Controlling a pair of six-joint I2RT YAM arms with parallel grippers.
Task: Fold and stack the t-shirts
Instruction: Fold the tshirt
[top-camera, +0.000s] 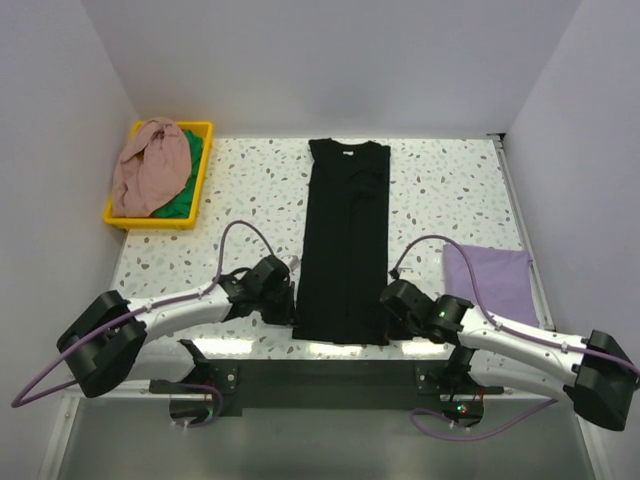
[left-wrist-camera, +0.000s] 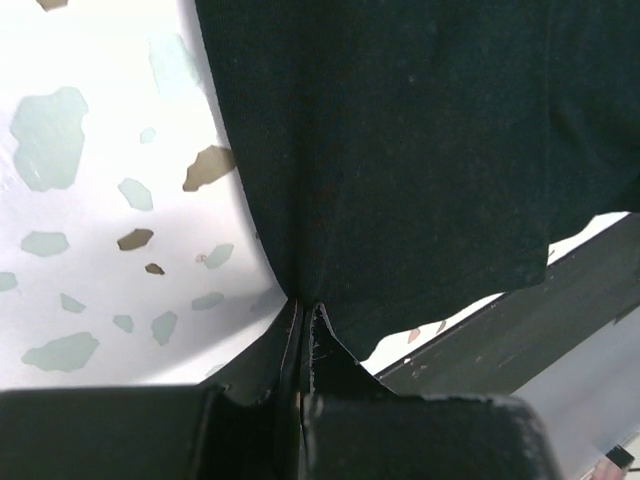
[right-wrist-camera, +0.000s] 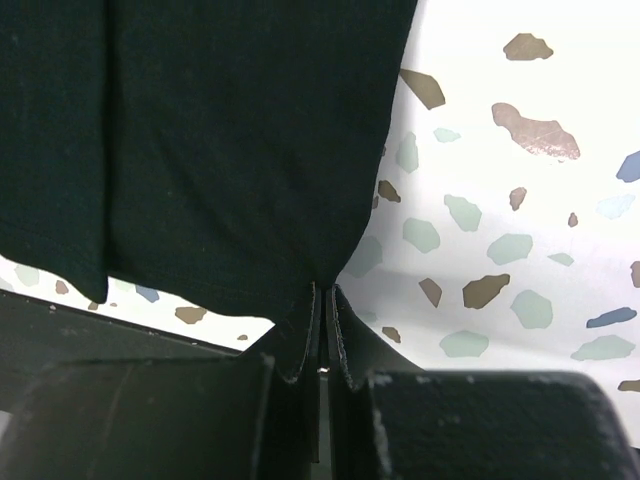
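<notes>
Two arms: both reach in low from the bottom corners of the top view, elbows out, wrists turned inward toward the centre of the frame.
Left gripper (top-camera: 291, 304) (left-wrist-camera: 303, 312): clenched on the lower left edge of the black cloth t-shirt (top-camera: 345, 240) (left-wrist-camera: 400, 150) (right-wrist-camera: 200, 130), which puckers into the black fingertips.
Right gripper (top-camera: 388, 310) (right-wrist-camera: 322, 296): pinched closed on the shirt's lower right edge, with the same pucker.
Black shirt: centre of the top view, a long narrow strip lying flat, collar toward the top, hem by the table's bottom edge; matte and soft, with a lengthwise fold.
Table: white speckled tabletop (top-camera: 450, 190), smooth and hard.
Lower right: lavender-purple cloth t-shirt (top-camera: 490, 280), a flat folded rectangle.
Upper left: dusty pink cloth t-shirt (top-camera: 150, 165) crumpled over a green cloth t-shirt (top-camera: 185, 197) in a rectangular yellow plastic bin (top-camera: 155, 222).
</notes>
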